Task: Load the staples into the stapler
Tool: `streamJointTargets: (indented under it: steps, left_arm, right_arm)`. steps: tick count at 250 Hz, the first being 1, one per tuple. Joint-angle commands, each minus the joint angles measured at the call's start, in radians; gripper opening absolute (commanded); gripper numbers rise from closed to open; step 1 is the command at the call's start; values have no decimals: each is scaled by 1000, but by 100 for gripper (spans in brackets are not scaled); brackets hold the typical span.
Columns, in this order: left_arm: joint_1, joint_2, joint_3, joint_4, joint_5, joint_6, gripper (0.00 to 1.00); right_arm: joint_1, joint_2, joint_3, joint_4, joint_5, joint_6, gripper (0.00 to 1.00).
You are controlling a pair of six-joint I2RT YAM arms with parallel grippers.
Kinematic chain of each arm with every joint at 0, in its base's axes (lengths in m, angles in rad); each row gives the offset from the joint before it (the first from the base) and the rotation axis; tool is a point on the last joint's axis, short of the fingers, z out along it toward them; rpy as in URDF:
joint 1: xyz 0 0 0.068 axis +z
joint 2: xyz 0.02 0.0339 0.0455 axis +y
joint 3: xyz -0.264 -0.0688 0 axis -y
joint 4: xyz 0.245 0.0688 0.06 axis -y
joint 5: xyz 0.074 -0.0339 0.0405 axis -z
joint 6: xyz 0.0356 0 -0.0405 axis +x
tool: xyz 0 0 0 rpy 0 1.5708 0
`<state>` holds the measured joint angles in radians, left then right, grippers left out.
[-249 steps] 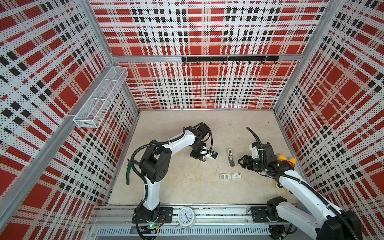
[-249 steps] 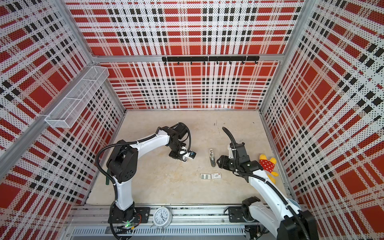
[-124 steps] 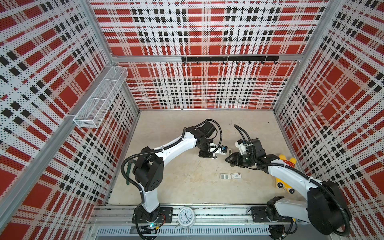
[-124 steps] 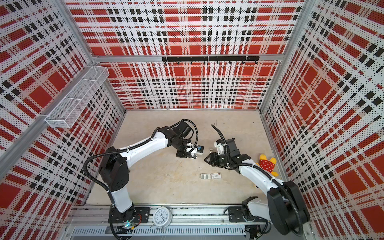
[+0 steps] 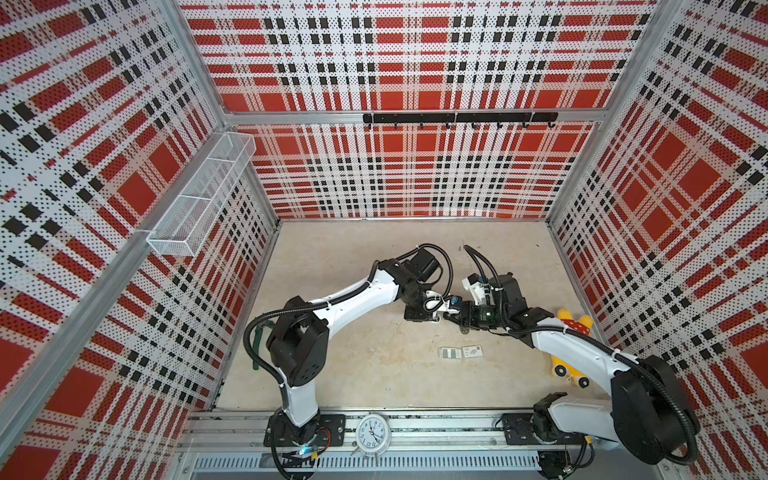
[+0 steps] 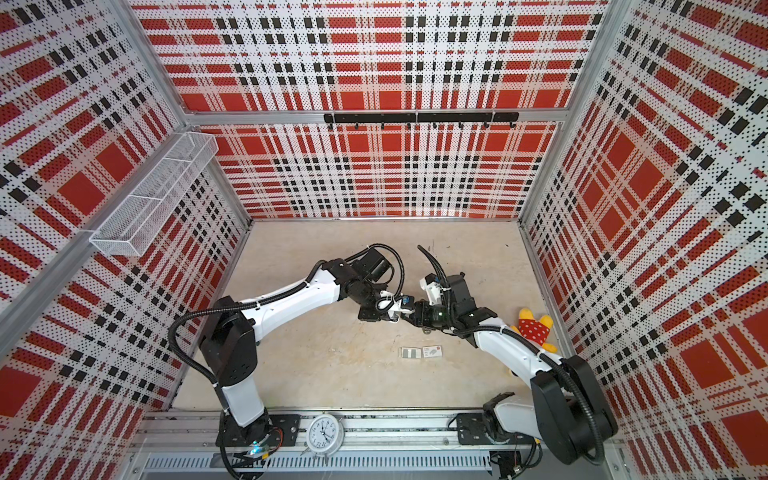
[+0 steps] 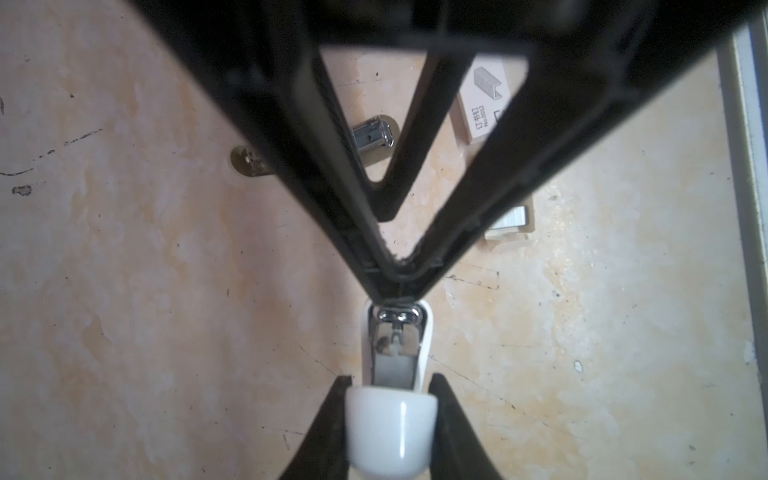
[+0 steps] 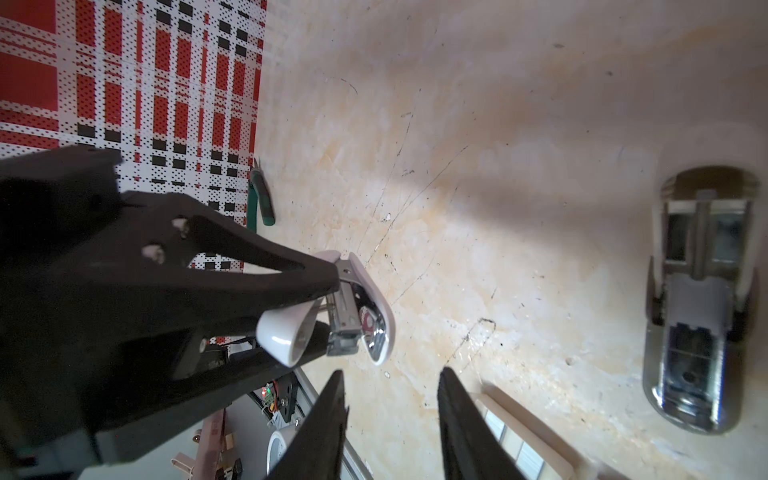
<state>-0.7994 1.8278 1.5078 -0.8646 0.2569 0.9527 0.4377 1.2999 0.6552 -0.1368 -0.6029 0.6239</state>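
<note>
My left gripper (image 7: 390, 386) is shut on the rounded end of a small white stapler (image 7: 395, 340), held above the floor with its cover swung open and its metal channel (image 8: 345, 316) showing. My right gripper (image 8: 391, 371) stands open right at the stapler's far end with nothing between its fingers. In both top views the two grippers (image 5: 442, 313) (image 5: 453, 319) meet tip to tip at mid-floor. The staples (image 5: 449, 353) lie as grey strips in a small white tray in front of them, next to the printed box sleeve (image 5: 472, 352).
A second open white-and-metal stapler-like piece (image 8: 698, 311) lies on the floor beside my right gripper. A yellow plush toy (image 5: 569, 324) sits under the right arm. A green-handled tool (image 5: 257, 345) lies by the left wall, and a clock (image 5: 372, 432) stands at the front rail.
The left arm has carried the stapler to the right and the right arm has reached left, so the grippers now meet. The right jaws have narrowed.
</note>
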Motion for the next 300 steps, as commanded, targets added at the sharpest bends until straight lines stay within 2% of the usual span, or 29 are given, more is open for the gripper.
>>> streamJointTargets:
  steps: [1, 125, 300]
  left_arm:
    - [-15, -42, -3, 18, 16, -23, 11]
    - [-29, -71, 19, 26, 72, -80, 9]
    - [15, -76, 107, 69, 214, -248, 8]
  right_arm:
    - [6, 17, 4, 51, 1, 10, 37]
    - [12, 50, -3, 61, 30, 2, 26]
    - [28, 7, -90, 251, -14, 94, 27]
